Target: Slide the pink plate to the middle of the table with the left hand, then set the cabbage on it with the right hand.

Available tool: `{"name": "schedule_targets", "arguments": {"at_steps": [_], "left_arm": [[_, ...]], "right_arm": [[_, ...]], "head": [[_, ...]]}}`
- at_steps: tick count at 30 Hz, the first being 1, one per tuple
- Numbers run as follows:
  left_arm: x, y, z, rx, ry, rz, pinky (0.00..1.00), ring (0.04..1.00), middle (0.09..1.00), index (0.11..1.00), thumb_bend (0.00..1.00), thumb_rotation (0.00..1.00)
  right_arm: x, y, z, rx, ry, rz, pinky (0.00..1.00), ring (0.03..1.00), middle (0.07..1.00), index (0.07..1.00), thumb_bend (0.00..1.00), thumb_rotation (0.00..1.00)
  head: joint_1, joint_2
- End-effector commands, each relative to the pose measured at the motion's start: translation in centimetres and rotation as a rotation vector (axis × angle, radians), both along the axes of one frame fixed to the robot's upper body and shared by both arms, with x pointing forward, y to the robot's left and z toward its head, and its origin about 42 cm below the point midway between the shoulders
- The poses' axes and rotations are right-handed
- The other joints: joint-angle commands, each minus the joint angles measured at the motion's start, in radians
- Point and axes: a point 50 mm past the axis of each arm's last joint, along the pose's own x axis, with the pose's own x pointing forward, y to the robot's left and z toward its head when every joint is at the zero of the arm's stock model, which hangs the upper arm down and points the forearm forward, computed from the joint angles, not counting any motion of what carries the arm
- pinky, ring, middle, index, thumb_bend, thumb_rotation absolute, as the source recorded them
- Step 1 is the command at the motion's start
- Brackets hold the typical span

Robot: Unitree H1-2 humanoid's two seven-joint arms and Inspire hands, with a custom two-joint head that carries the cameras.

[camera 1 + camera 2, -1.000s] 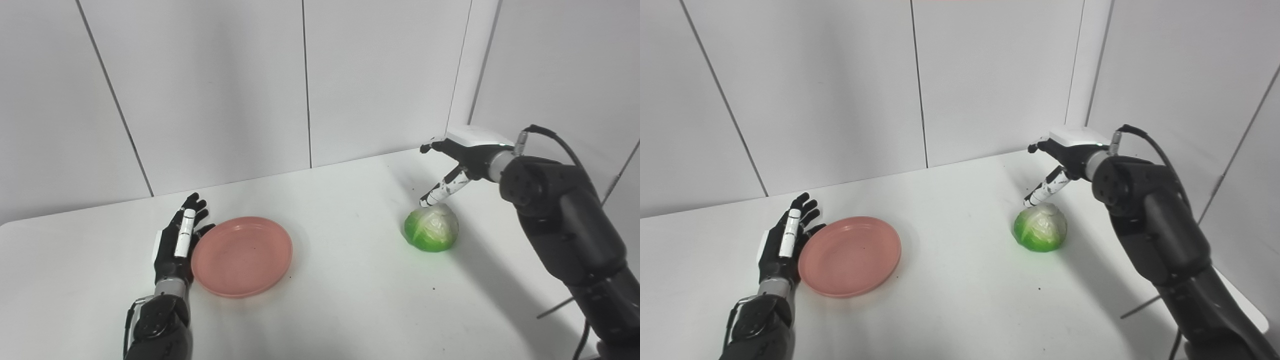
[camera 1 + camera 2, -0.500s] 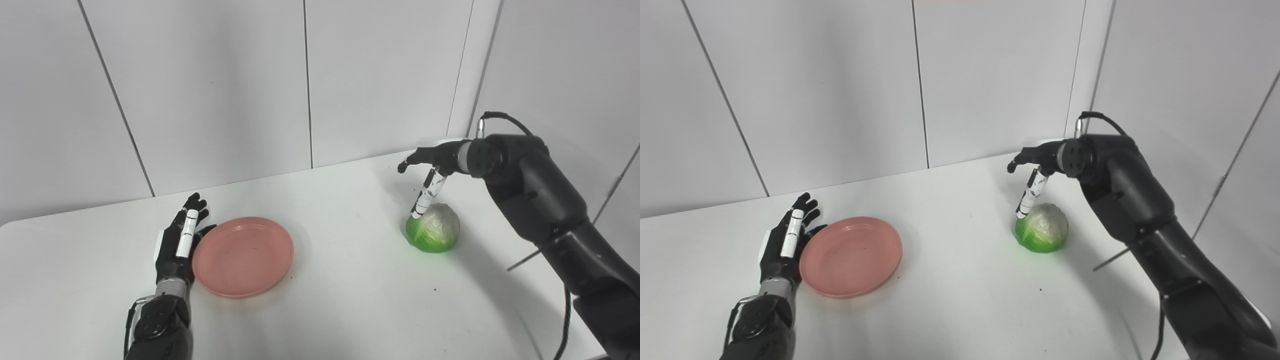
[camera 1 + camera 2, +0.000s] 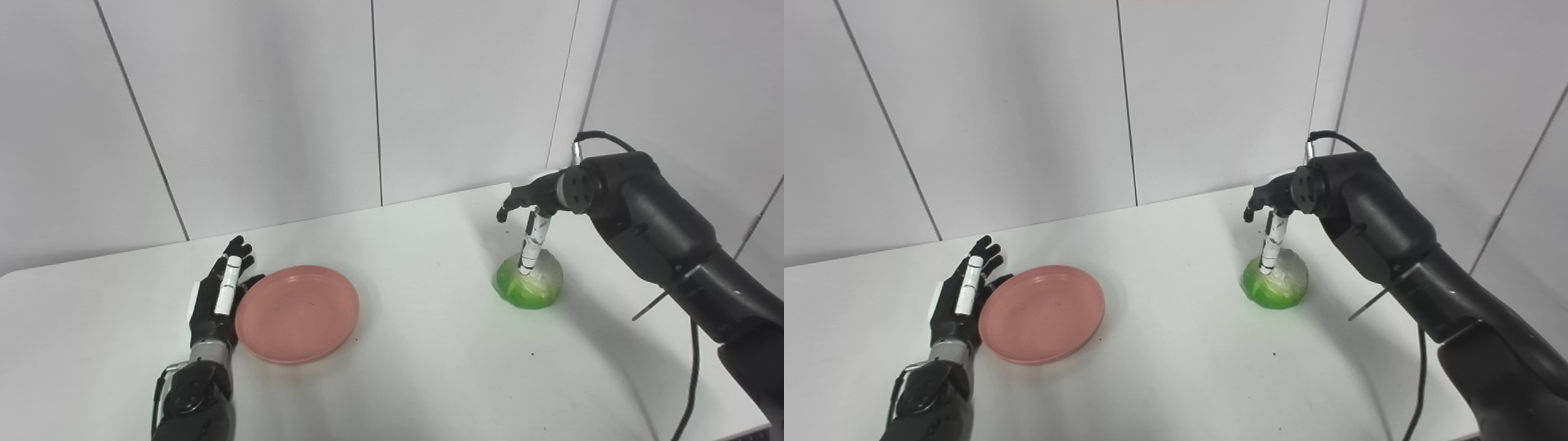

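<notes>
At right of frame the cabbage (image 3: 530,283) is being touched from above by the open-fingered right hand (image 3: 531,211), apparently ungripped; the left hand (image 3: 219,294) is being held open beside the pink plate (image 3: 297,313).

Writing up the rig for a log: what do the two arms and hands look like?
Both arms are dark grey with rounded shells. The left hand is black with a white finger segment and a silver wrist ring. The right hand has a speckled white finger, and a black cable loops off its forearm.
</notes>
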Motion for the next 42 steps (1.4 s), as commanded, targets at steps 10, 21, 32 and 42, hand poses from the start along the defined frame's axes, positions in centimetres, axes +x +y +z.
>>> {"name": "schedule_targets", "arguments": {"at_steps": [10, 21, 32, 42], "left_arm": [[-1.2, 1.0, -2.6, 0.010, 0.143, -0.001, 0.71, 0.892, 0.882, 0.863, 0.69, 0.79], [-1.2, 1.3, -2.5, -0.009, 0.157, -0.014, 0.72, 0.904, 0.893, 0.865, 0.68, 0.77], [-1.3, 1.1, -2.7, -0.009, 0.169, -0.020, 0.72, 0.899, 0.888, 0.871, 0.72, 0.74], [-1.4, 1.0, -2.7, -0.010, 0.179, -0.017, 0.70, 0.897, 0.885, 0.879, 0.73, 0.72]], "right_arm": [[-0.1, -0.7, 0.3, -0.079, -0.102, 0.009, 0.70, 0.901, 0.953, 0.834, 1.00, 0.22], [-0.2, -1.8, -1.9, -0.029, -0.045, -0.053, 0.75, 0.903, 0.920, 0.840, 1.00, 0.23], [-0.6, -3.0, -4.0, 0.030, -0.019, -0.091, 0.74, 0.892, 0.913, 0.837, 1.00, 0.22], [-1.1, -4.4, -6.6, 0.099, -0.042, -0.105, 0.77, 0.897, 0.914, 0.834, 1.00, 0.20]], "head": [[0.001, 0.014], [-0.002, 0.036], [0.012, 0.052], [0.023, 0.055]]}}
